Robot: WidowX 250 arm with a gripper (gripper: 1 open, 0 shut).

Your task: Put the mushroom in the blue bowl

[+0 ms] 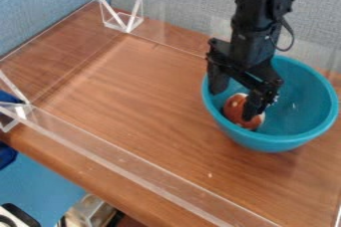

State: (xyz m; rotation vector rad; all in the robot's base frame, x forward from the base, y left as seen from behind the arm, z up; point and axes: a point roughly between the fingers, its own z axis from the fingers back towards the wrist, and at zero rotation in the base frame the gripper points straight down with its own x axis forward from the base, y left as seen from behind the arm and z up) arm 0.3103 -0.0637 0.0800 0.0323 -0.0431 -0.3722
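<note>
My gripper (pixel 237 84) stands wide over the blue bowl (pixel 294 139) near the worktop's right edge, apparently to leave the mushroom (pixel 241 110) inside.

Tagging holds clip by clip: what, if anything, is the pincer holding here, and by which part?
Nothing is held: the pincer stands open, and the mushroom lies in the blue bowl.
</note>
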